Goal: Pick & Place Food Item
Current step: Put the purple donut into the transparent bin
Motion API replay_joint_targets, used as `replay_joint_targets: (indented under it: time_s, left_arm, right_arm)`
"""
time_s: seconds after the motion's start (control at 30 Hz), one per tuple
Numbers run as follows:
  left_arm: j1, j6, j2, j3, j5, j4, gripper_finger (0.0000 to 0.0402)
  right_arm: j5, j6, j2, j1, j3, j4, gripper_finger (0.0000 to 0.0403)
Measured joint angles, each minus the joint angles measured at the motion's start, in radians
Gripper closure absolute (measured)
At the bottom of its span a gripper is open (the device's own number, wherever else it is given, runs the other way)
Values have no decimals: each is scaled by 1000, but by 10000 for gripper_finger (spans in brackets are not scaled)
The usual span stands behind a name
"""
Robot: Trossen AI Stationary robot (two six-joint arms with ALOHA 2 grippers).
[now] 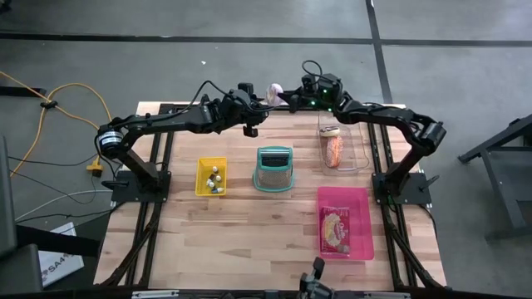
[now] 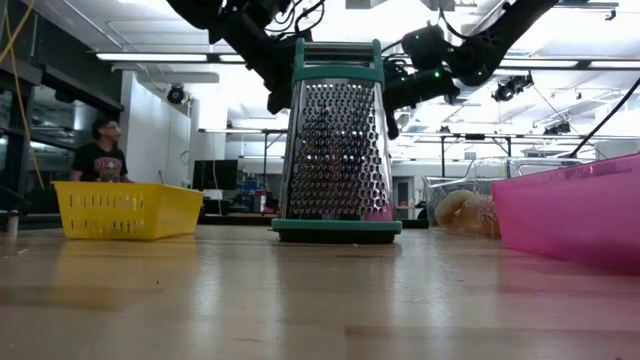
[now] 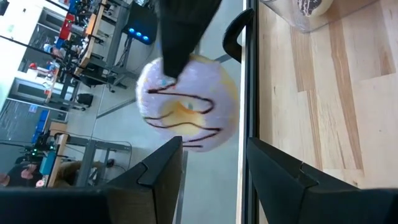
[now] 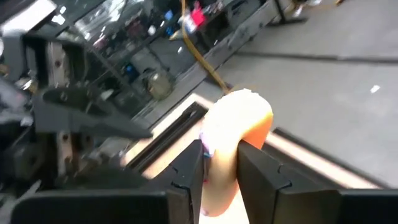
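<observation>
Item: doughnut [image 3: 186,112], one, pale lilac icing with thin dark drizzle lines, tan dough showing at the centre hole and along the plain underside seen from my right wrist [image 4: 236,137]

Location: held in the air above the far edge of the desk [image 1: 249,241], between my two arms, just past the wooden top

Right claw [image 1: 287,97]: clenched on the doughnut, fingers pinching it across its rim, ring standing on edge

Left claw [image 1: 259,108]: released, fingers partly open, pointed at the doughnut from close by and not touching it

Other stock on the desk:
- grater [image 1: 273,169], teal frame, metal faces, upright, middle of the desk
- yellow basket [image 1: 211,176], small items inside, left of the grater
- clear tray [image 1: 353,145], far right, holding an orange piece of food and another doughnut
- pink tray [image 1: 345,221], near right, holding a printed packet

Beyond the desk: a person [image 2: 100,150], seated, in a dark shirt
</observation>
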Motion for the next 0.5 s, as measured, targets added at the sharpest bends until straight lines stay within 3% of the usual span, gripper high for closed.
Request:
replay_joint_targets:
  time_s: [0.2,0.5]
  left_arm:
    - [0,0,0,0,0,0,228]
    - [0,0,0,0,0,0,228]
  right_arm:
    - [-103,0,-3,-37,0,-89,325]
    - [-63,-109,-143,-67,0,-311,325]
